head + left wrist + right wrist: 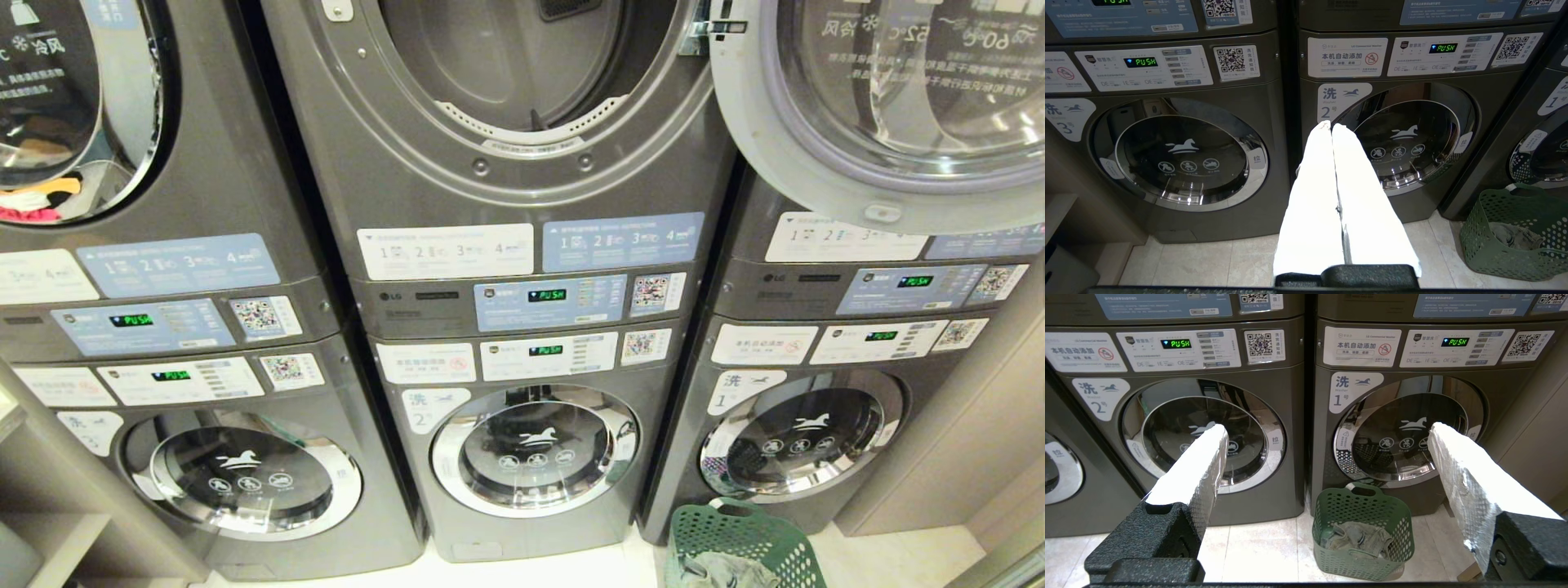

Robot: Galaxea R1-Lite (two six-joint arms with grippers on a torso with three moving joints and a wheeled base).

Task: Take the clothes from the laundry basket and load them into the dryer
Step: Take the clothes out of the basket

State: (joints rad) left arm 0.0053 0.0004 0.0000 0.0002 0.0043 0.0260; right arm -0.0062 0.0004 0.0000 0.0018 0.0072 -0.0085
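With the right end effector [1327,433] spread wide and the left end effector [1331,126] pressed together, the clothes [1357,537] could easily get snagged on the laundry basket [1363,506] rim, tbh.

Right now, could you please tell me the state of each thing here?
Middle dryer: door open, drum looks empty.
Laundry basket: on floor, upright, holding clothes.
Washer doors: shut.
Left gripper: shut, empty.
Right gripper: open, empty.
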